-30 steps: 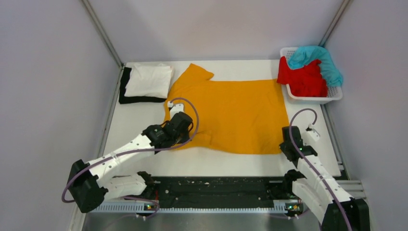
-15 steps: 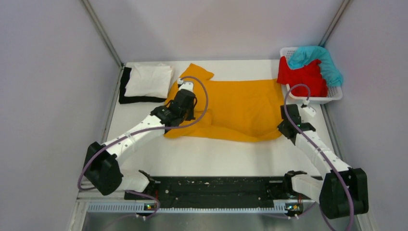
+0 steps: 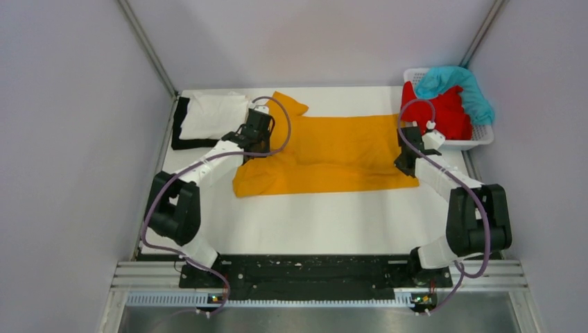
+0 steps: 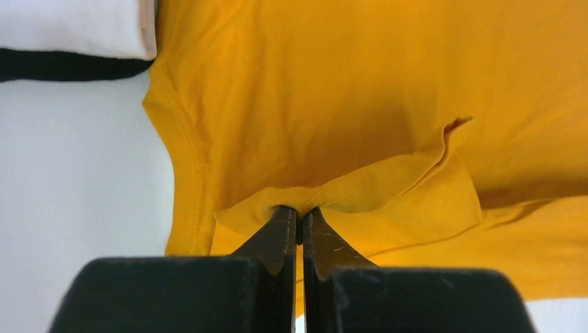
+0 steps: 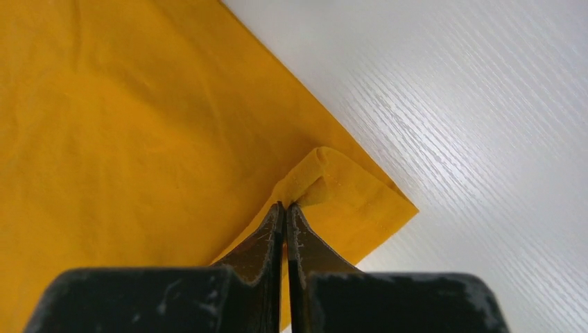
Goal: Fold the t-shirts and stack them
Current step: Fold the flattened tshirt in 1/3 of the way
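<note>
The mustard-orange t-shirt [image 3: 333, 156] lies across the middle of the table, its near half folded back over its far half. My left gripper [image 3: 258, 123] is shut on a fold of its cloth [image 4: 347, 198] near the sleeve, at the shirt's left end. My right gripper [image 3: 405, 139] is shut on the shirt's corner [image 5: 326, 173] at the right end. A folded white t-shirt [image 3: 215, 116] lies on a folded black t-shirt [image 3: 182, 132] at the back left. A red t-shirt [image 3: 440, 111] and a teal t-shirt [image 3: 457, 83] lie crumpled in the basket.
The white slotted basket [image 3: 454, 144] stands at the back right corner, close to my right gripper. Grey walls enclose the table on three sides. White tabletop [image 3: 326, 222] shows between the shirt and the arm bases.
Both grippers have carried the shirt's near edge away from the arm bases toward the back, folding the near half over the far half. The shirt now covers a narrower strip.
</note>
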